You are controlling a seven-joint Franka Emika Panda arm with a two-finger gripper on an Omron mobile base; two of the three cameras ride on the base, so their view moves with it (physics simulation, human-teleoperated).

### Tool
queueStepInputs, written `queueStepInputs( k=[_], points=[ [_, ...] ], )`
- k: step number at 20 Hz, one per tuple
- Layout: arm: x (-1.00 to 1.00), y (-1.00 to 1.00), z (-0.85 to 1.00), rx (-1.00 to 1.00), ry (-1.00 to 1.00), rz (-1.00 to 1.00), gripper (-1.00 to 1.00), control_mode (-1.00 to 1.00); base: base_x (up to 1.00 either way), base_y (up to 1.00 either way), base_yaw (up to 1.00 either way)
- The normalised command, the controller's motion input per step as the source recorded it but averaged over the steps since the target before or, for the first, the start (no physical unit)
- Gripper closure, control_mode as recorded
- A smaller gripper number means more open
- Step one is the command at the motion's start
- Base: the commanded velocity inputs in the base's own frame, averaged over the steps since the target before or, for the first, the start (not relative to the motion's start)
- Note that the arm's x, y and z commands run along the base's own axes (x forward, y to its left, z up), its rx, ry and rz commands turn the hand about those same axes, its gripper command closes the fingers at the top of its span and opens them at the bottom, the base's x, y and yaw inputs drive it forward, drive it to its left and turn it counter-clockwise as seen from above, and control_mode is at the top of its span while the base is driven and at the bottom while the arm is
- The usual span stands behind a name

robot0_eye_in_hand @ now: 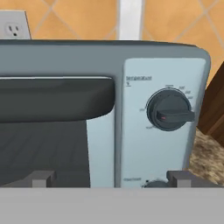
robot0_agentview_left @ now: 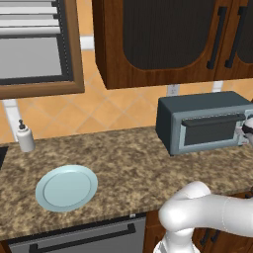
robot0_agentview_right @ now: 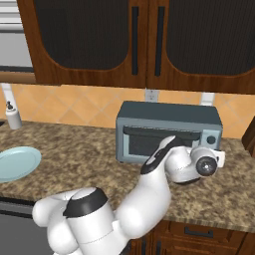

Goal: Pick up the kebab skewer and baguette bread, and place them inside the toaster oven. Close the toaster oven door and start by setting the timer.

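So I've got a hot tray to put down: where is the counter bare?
Bare granite runs between the blue plate and the toaster oven, and behind the plate toward the soap dispenser. A patch lies left of the oven in the right base view. The oven's front is crowded: the open gripper sits close to its knob panel.

Matt grey-blue toaster oven [robot0_eye_in_hand: 105, 57], speckled stone counter [robot0_agentview_left: 128, 158]

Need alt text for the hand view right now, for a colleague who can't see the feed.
Close-up of the toaster oven front: its closed door with a dark bar handle on the left, a pale control panel with a dark knob on the right. The open gripper faces the panel.
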Motion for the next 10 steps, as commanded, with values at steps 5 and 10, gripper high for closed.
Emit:
queueStepInputs(
  k=[5, 10],
  points=[
    [-0.04, -0.14, -0.16, -0.01, 0.01, 0.0, -1.0, -1.0, 0.0, 0.0, 0.0],
    [0.0, -0.13, -0.26, 0.0, -0.03, 0.0, -1.0, -1.0, 0.0, 0.0, 0.0]
  ],
)
